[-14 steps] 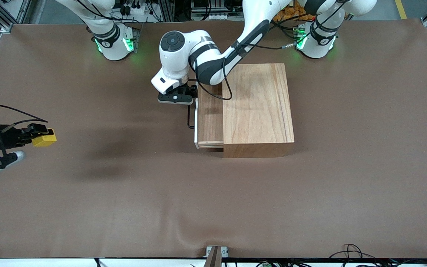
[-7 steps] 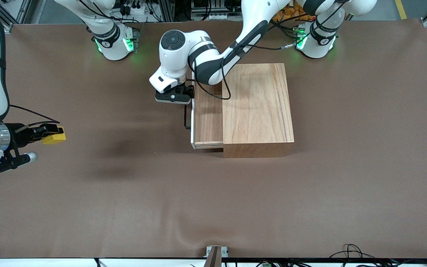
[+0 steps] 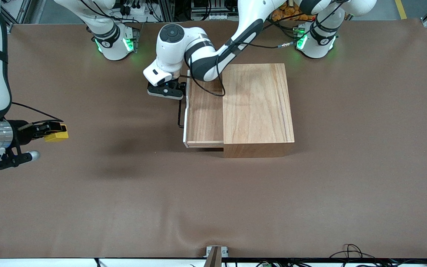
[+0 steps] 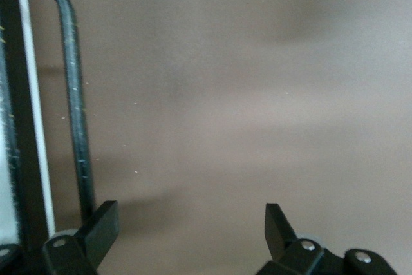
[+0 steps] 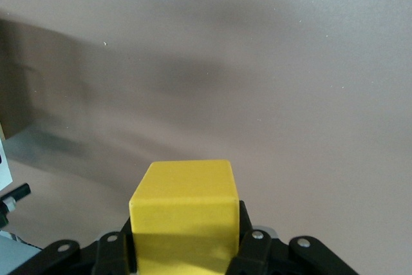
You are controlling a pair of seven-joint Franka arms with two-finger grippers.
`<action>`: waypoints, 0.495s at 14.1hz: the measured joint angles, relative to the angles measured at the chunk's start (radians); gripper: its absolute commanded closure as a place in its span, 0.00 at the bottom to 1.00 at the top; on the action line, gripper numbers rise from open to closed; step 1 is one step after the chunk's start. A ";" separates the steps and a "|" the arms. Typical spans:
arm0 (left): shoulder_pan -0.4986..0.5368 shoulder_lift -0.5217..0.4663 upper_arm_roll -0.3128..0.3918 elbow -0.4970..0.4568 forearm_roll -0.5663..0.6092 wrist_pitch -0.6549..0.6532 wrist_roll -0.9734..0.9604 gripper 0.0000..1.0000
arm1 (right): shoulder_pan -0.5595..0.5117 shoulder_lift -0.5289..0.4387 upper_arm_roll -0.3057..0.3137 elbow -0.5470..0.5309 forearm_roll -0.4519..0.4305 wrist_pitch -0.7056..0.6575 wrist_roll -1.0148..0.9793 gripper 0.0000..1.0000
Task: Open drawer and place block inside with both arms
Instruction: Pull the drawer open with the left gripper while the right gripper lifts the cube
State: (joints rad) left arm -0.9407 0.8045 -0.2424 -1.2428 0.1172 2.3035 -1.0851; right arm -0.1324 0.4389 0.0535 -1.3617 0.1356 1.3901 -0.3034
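1. The wooden box (image 3: pixel 258 109) sits on the brown surface (image 3: pixel 213 200), toward the left arm's end and near the arms' bases.
2. The drawer (image 3: pixel 203 111) is partly pulled out of the box toward the right arm's end of the surface, its light-wood bottom exposed and its pale front panel (image 3: pixel 186 111) well clear of the box.
3. The black U-shaped handle (image 3: pixel 179 113) stands out from that front panel; in the left wrist view the handle (image 4: pixel 74 101) runs as a dark bar just beside the white panel edge.
4. The left tool (image 3: pixel 166 91) sits at the end of the handle that lies farther from the front camera, just beside the drawer's front panel.
5. In the left wrist view the left tool (image 4: pixel 190 230) has its fingers spread apart, released; one fingertip (image 4: pixel 103 223) is at the handle bar, and the other stands well apart over bare surface.
6. The right tool (image 3: pixel 52 130) hangs over bare surface at the right arm's end, well apart from the drawer.
7. The right tool (image 5: pixel 187 243) is clenched on the block (image 5: pixel 185 214), a small bright yellow cube gripped between its fingers.
8. In the front view the block (image 3: pixel 58 134) shows at the tip of that tool, raised above the surface.
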 measured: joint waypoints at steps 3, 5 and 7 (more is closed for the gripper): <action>-0.002 0.004 -0.002 0.016 -0.004 0.015 0.000 0.00 | 0.021 -0.004 0.001 -0.007 0.001 0.000 0.050 0.95; -0.003 0.004 -0.003 0.032 -0.030 0.011 0.000 0.00 | 0.038 -0.009 0.001 -0.012 0.001 0.000 0.080 0.95; -0.002 -0.002 -0.003 0.051 -0.041 -0.027 0.000 0.00 | 0.057 -0.013 0.002 -0.013 0.001 0.000 0.121 0.95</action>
State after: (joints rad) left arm -0.9427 0.8021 -0.2459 -1.1922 0.0762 2.2766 -1.0850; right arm -0.0755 0.4257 0.0553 -1.3745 0.1369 1.3902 -0.1822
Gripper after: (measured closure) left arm 0.000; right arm 0.441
